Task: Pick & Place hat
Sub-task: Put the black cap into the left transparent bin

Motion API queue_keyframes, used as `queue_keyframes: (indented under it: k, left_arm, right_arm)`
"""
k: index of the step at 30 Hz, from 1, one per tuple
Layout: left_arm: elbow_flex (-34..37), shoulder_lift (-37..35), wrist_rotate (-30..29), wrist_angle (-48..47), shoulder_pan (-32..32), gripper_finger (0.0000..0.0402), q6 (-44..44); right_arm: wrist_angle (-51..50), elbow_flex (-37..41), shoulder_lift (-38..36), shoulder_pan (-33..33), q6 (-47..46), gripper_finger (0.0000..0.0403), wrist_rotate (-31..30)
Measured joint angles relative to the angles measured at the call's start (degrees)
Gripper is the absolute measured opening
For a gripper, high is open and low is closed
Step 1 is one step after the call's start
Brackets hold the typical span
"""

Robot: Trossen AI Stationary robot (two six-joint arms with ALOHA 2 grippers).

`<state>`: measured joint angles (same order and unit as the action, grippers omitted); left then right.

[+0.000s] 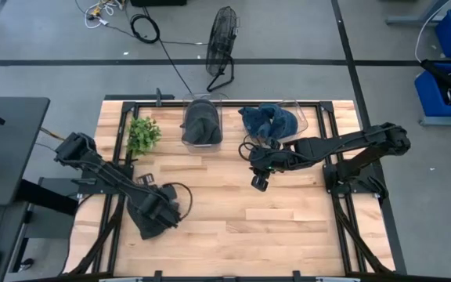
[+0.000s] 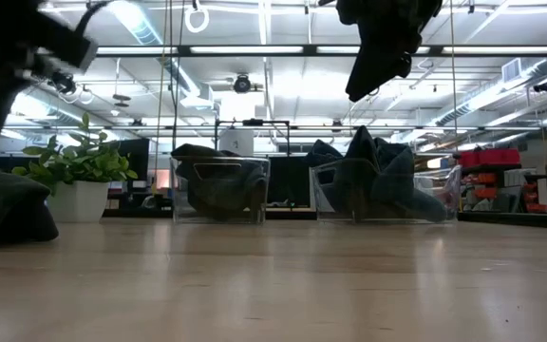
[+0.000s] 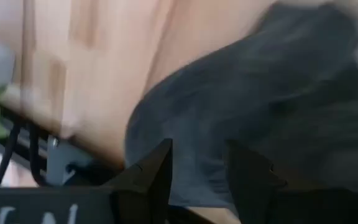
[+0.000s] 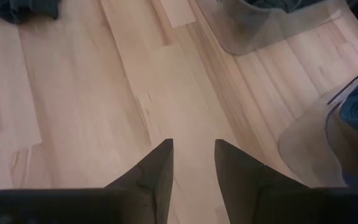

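A dark grey hat (image 1: 169,205) lies flat on the wooden table near its left near corner. It also shows at the low view's left edge as the hat (image 2: 3,209), and it fills the left wrist view as the hat (image 3: 247,93). My left gripper (image 1: 149,218) (image 3: 197,165) is open and hangs just over the hat's far part; no frame shows it touching the hat. My right gripper (image 1: 258,183) (image 4: 193,149) (image 2: 373,85) is open and empty. It hovers high above bare wood at mid-table, in front of the bins.
Two clear bins stand at the far edge. One bin (image 1: 202,124) (image 2: 221,185) holds dark grey hats, the other bin (image 1: 271,121) (image 2: 378,185) holds blue hats. A potted plant (image 1: 142,133) (image 2: 69,176) stands at the far left. Bare wood stretches across the table's middle and near right.
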<state>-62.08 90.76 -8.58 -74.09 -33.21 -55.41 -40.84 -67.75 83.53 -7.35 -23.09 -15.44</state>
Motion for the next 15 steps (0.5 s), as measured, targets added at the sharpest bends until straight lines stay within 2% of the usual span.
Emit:
queue_keyframes:
  k: [5,9,15]
  left_arm:
    - [7.1,-2.7,2.9,8.3,0.0,0.0147,-0.4]
    - [8.1,-4.0,3.4,13.7,0.0,0.0147,3.1]
    - [8.1,-4.1,1.7,14.3,1.4,0.0147,6.9]
  right_arm:
    - [-0.9,0.0,0.0,0.0,0.0,0.0123,0.0]
    - [-0.8,0.0,0.0,0.0,0.0,0.0123,0.0]
    - [-0.8,0.0,0.0,0.0,0.0,0.0123,-0.1]
